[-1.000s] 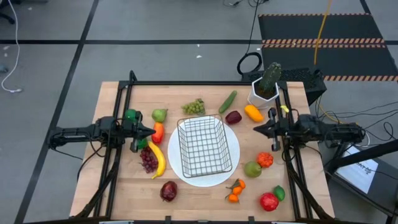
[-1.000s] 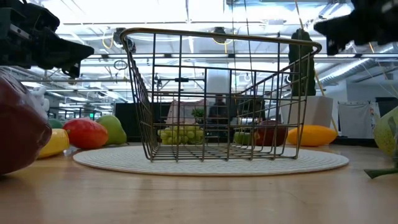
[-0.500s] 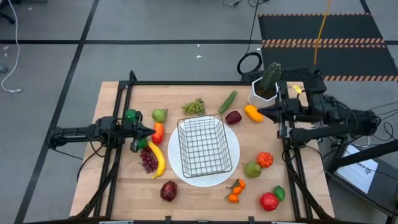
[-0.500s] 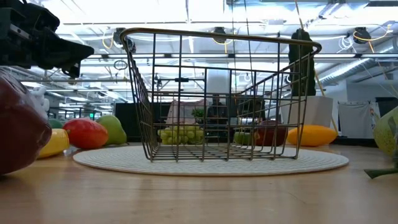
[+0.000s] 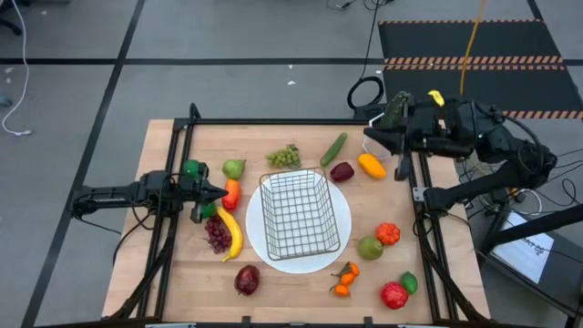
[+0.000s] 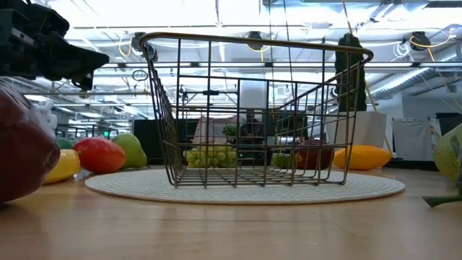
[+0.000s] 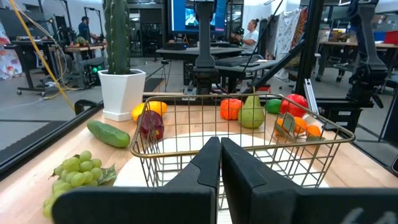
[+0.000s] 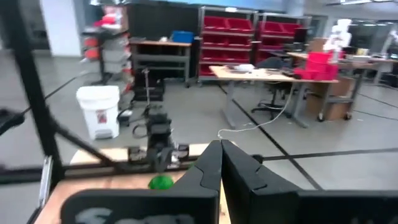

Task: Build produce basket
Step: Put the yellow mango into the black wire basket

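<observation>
We see the thin wire-mesh basket (image 5: 298,215) empty beside the closed left gripper (image 5: 222,192); the right gripper (image 5: 369,134), closed, holds nothing.

Bright overhead light (ceiling glare), soft shadows

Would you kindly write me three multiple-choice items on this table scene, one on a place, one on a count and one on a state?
1. Where does the basket stand?
A. on the white plate
B. on bare wood
C. beside the cactus

2. How many grape bunches lie on the table?
A. one
B. two
C. four

3. What is in the basket?
A. a banana
B. nothing
C. a pear

Answers:
1 A: the plate's rim shows left and right of the basket in the high view.
2 B: green grapes and purple grapes.
3 B: only plate shows through the mesh; the banana lies left of the plate.
</observation>
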`<state>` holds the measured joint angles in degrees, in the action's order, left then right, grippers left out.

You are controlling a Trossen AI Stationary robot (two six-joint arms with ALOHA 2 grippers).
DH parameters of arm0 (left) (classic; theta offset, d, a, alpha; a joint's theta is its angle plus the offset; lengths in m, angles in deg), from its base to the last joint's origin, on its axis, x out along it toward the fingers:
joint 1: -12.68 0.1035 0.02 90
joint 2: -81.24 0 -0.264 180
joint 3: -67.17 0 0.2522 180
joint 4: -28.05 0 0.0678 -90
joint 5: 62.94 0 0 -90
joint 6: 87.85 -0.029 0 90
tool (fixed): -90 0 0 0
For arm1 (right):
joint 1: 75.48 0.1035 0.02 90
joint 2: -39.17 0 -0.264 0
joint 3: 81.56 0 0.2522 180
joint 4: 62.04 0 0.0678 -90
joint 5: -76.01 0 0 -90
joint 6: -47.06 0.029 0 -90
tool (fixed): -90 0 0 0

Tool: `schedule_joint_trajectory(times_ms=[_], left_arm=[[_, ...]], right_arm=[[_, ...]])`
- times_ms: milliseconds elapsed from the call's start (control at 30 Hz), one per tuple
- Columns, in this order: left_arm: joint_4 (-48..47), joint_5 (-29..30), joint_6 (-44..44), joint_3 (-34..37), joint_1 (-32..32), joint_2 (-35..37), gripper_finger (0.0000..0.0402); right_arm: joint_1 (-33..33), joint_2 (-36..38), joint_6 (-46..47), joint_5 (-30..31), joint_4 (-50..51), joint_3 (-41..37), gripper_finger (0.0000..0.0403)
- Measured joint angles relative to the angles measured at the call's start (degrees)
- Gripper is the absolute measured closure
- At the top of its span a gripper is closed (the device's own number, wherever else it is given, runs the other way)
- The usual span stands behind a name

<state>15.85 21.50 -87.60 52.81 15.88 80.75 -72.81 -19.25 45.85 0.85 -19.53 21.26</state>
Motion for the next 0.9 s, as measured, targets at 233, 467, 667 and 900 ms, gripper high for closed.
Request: schedule_joint_trajectory(times_ms=[233,467,667,900], left_arm=[[0.4,0.0,0.0,0.0,0.0,0.0,0.0385],[2.6,0.0,1.3,0.0,0.0,0.0,0.0385],[11.3,3.1,11.7,0.0,0.0,-0.5,0.0385],[6.0,3.4,12.6,-11.8,0.0,-4.8,0.0385]], right_arm=[[0.0,-2.9,3.5,0.2,0.2,1.5,0.0403],[0.0,-5.2,4.2,0.1,-1.5,1.5,0.0403],[0.0,-5.9,5.1,0.1,-2.2,1.5,0.0403],[0.0,-5.9,5.0,0.1,-2.2,1.5,0.0403]])
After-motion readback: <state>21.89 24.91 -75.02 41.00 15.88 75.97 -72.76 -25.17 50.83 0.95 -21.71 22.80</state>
